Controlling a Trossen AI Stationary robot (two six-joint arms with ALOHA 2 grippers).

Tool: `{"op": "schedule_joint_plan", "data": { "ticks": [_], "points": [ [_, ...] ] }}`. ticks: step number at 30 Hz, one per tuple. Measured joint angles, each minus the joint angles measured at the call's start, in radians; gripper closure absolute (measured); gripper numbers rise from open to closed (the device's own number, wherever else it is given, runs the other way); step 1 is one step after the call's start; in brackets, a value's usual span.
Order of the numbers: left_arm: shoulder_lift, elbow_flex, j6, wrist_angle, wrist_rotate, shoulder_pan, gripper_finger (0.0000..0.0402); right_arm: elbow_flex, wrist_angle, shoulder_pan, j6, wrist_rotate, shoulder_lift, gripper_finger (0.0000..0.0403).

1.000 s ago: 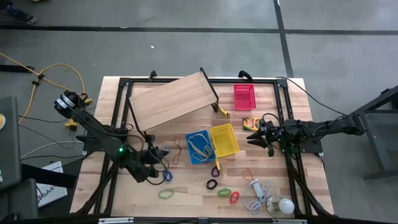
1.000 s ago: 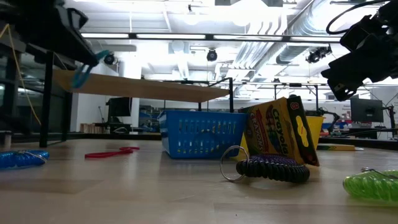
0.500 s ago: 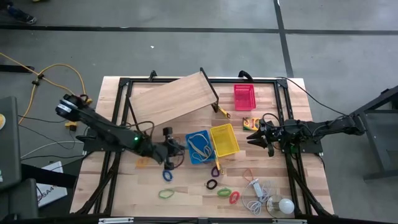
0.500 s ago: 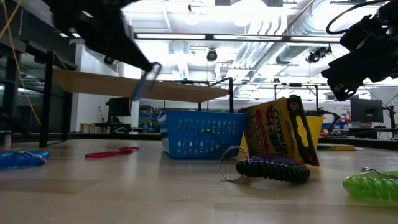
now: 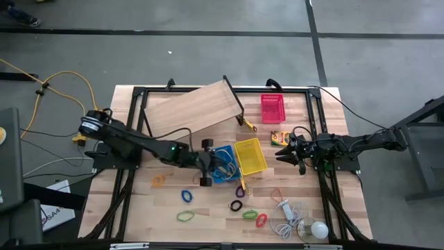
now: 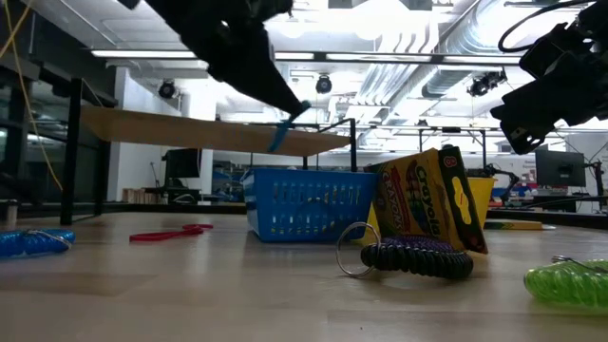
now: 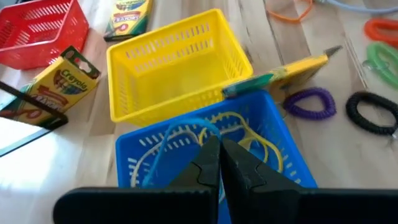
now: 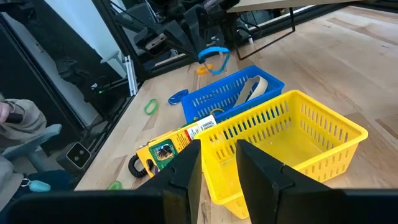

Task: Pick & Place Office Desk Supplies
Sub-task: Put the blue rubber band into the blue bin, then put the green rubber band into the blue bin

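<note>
My left gripper [image 5: 210,167] hovers over the blue basket [image 5: 223,165], shut on a thin blue rubber band [image 6: 282,134], which also shows in the right wrist view [image 8: 214,55]. The basket holds tan bands [image 7: 249,134]. A yellow basket [image 5: 250,156] stands beside it, with a red basket [image 5: 272,108] farther back. A crayon box [image 5: 280,137] stands near my right gripper [image 5: 279,154], which waits open at the table's right side. My left gripper pinches the blue band's upper end [image 7: 200,127] between its two fingertips. The fingers slant down, coming from the table's left. The loop hangs slack below them [image 6: 279,141], lifted clear above the blue basket's near-left part.
A tilted wooden board [image 5: 191,111] on black legs stands at the back left. Coiled loops lie along the front: blue [image 5: 187,196], green [image 5: 184,216], black [image 5: 236,205], red [image 5: 262,220]. A white bulb [image 5: 318,230] with its cord lies at the front right.
My left gripper has swung from the table's front left toward the right and a little toward the far edge, ending over the blue basket. It has stayed shut, and the blue band has travelled with it, hanging clear of the table.
</note>
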Motion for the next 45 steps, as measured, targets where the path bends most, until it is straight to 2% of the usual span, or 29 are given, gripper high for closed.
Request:
{"op": "schedule_joint_plan", "data": {
  "ticks": [6, 13, 19, 31, 45],
  "points": [
    [0.037, 0.005, 0.003, -0.001, 0.004, 0.025, 0.0401, 0.0, 0.0, 0.0, 0.0, 0.001, 0.0, 0.0314],
    [0.076, 0.005, -0.001, 0.002, 0.087, 0.045, 0.0401, 0.0, 0.0, 0.0, 0.0, 0.001, 0.0, 0.0314],
    [0.076, 0.005, 0.007, 0.003, 0.093, 0.05, 0.04, 0.0, 0.0, 0.0, 0.0, 0.001, 0.0, 0.0314],
    [0.076, 0.005, 0.006, -0.002, 0.124, 0.054, 0.0332, 0.0, 0.0, 0.0, 0.0, 0.001, 0.0, 0.0314],
    [0.075, 0.004, 0.005, -0.002, 0.124, 0.054, 0.0328, 0.0, 0.0, 0.0, 0.0, 0.001, 0.0, 0.0314]
  ]
}}
